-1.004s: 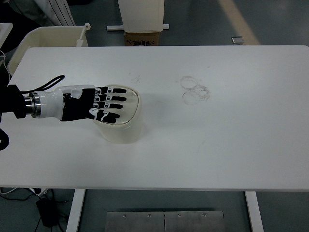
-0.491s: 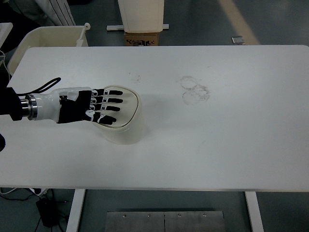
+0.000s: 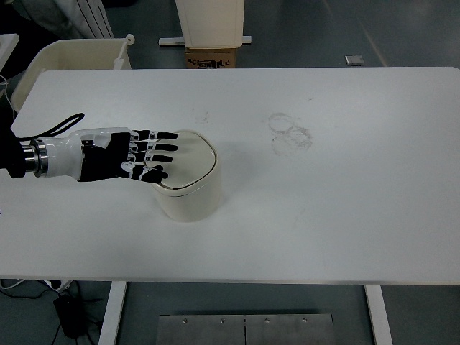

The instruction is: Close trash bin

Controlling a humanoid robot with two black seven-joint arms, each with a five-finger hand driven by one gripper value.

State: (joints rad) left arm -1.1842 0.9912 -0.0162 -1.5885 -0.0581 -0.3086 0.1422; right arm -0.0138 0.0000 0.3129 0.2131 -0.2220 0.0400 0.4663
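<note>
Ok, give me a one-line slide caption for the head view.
Left hand reaches over the lid of the cream trash bin on the white table.

We see the scene evenly and brightly lit from above, with the white table (image 3: 323, 208) near overexposed, so its surface shows little texture beyond faint ring marks (image 3: 290, 134). Shadows are soft and short: a pale one lies on the table just right of the trash bin (image 3: 188, 180), and another beneath the left hand (image 3: 129, 157). We find no hard glare. Focus is sharp throughout; the table's far edge bows slightly, hinting at mild lens distortion.
</note>
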